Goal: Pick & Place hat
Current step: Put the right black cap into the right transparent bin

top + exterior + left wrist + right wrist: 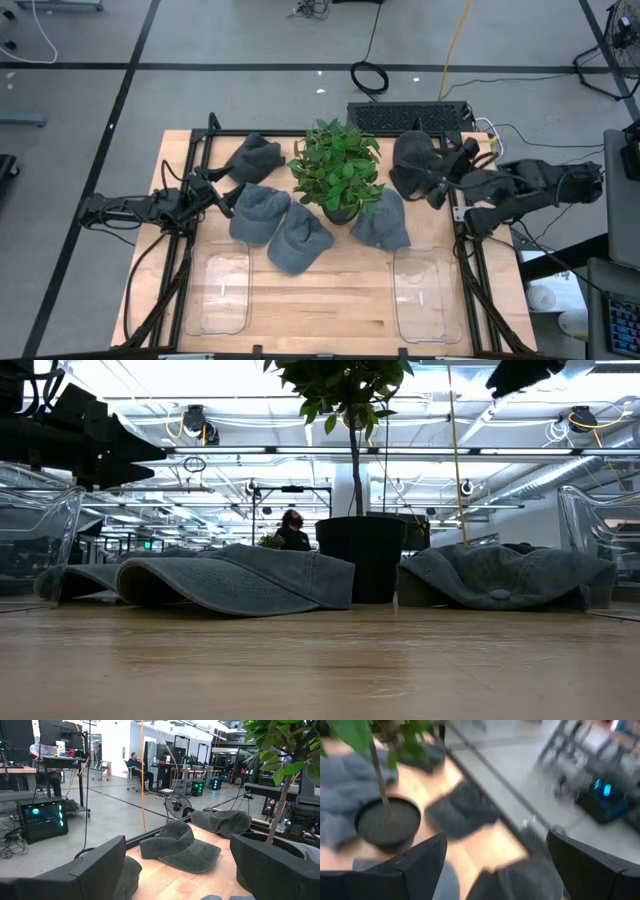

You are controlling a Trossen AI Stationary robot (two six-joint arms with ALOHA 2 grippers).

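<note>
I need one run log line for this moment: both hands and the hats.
left hand: open, beside grey cotton cap | right hand: open, over dark grey cap | held: nothing

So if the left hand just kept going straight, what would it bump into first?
Probably the potted plant, though depth is hard to judge; the grey hats lie lower.

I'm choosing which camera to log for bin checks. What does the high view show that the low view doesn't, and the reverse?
Only the high view shows both arms, the left gripper and right gripper with open jaws, two clear bins in full outline, and five hats. Only the low view shows the room behind with a distant person. Both show the potted plant and grey hats beside it.
</note>
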